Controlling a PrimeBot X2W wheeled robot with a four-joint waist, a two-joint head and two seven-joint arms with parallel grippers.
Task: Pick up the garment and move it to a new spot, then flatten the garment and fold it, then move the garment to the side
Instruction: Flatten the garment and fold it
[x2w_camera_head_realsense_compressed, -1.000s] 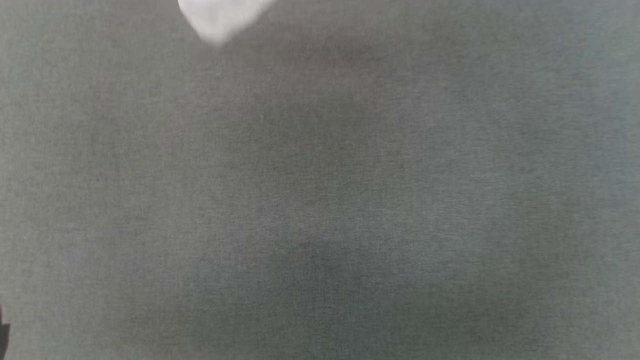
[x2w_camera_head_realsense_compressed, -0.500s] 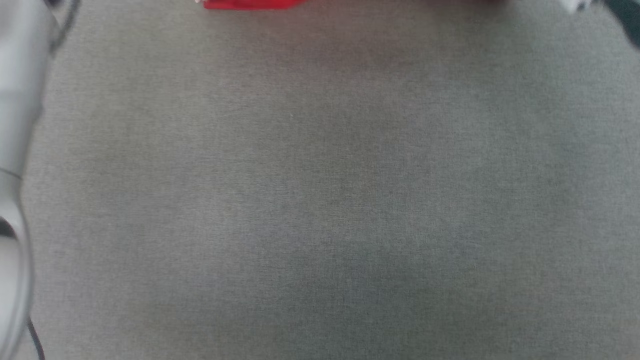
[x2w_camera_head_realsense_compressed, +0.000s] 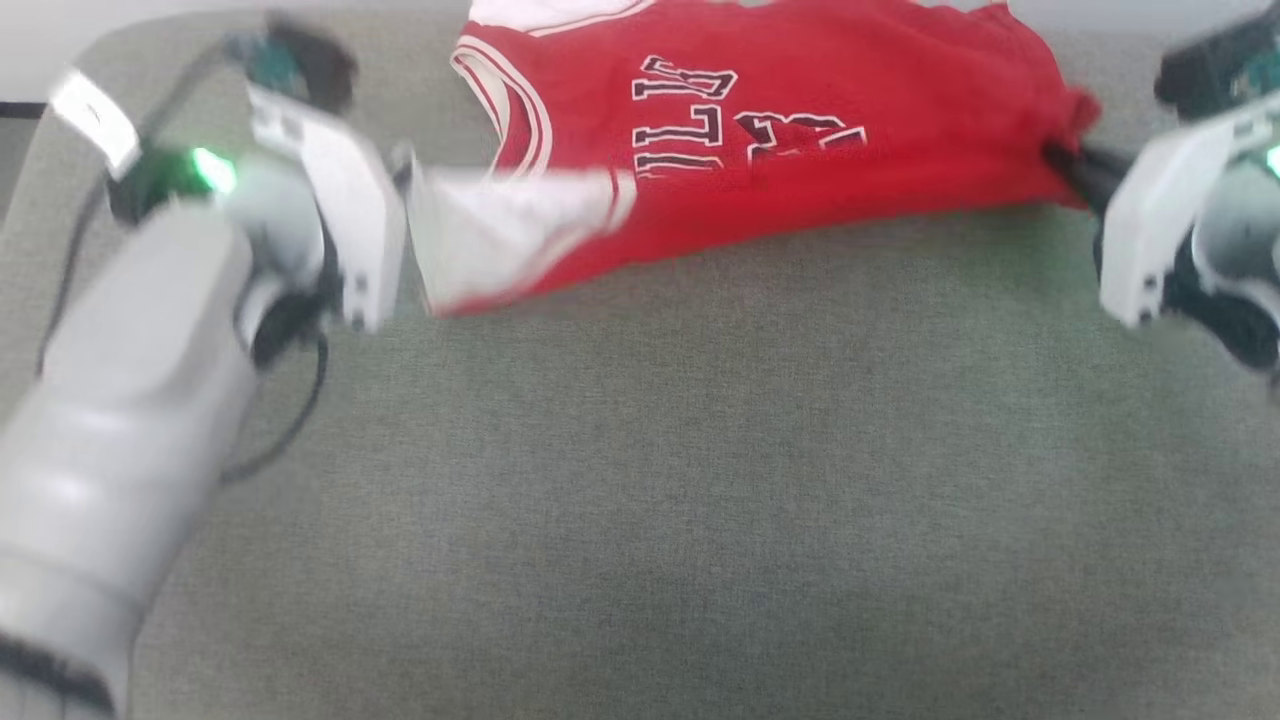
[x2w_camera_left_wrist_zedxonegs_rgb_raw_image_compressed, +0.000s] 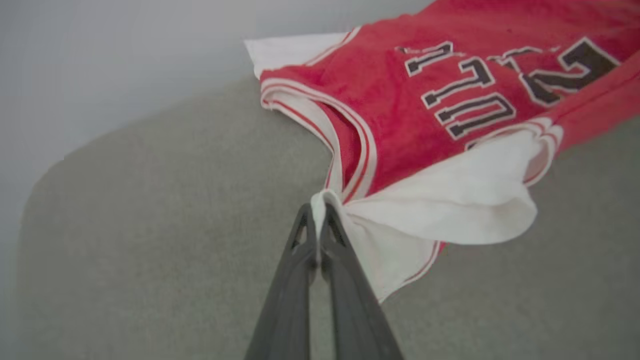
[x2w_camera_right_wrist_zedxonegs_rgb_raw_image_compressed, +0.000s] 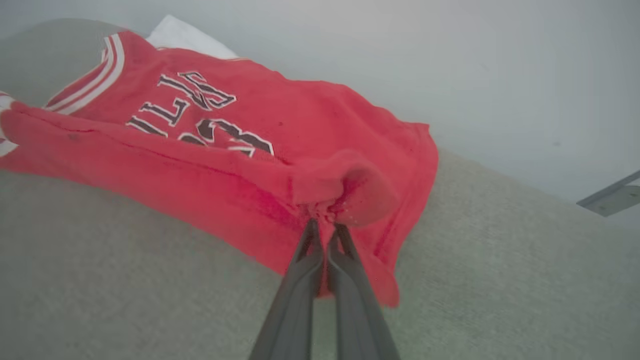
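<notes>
The garment (x2w_camera_head_realsense_compressed: 800, 120), a red jersey with dark white-outlined lettering, hangs stretched between my two grippers over the far part of the grey table (x2w_camera_head_realsense_compressed: 640, 480). My left gripper (x2w_camera_head_realsense_compressed: 403, 188) is shut on the white sleeve (x2w_camera_left_wrist_zedxonegs_rgb_raw_image_compressed: 450, 200), its fingertips (x2w_camera_left_wrist_zedxonegs_rgb_raw_image_compressed: 327, 212) pinching the cloth's edge. My right gripper (x2w_camera_head_realsense_compressed: 1062, 165) is shut on the bunched red hem (x2w_camera_right_wrist_zedxonegs_rgb_raw_image_compressed: 345, 195) at the other end. The lettering reads sideways in the head view. The lower edge of the garment (x2w_camera_right_wrist_zedxonegs_rgb_raw_image_compressed: 225, 165) sags toward the table, while its far edge lies at the table's back.
The grey cloth-covered table has a rounded far-left corner (x2w_camera_head_realsense_compressed: 90, 60), with a pale wall (x2w_camera_right_wrist_zedxonegs_rgb_raw_image_compressed: 450, 60) behind it. A black cable (x2w_camera_head_realsense_compressed: 290, 430) loops beside my left forearm. A grey metal bracket (x2w_camera_right_wrist_zedxonegs_rgb_raw_image_compressed: 610, 197) sits off the table's far right. Open grey surface stretches toward me.
The whole head picture has shifted, so the camera moved. Only a scrap of cloth showed at the top edge before; now the stretched garment and both grippers are in it.
</notes>
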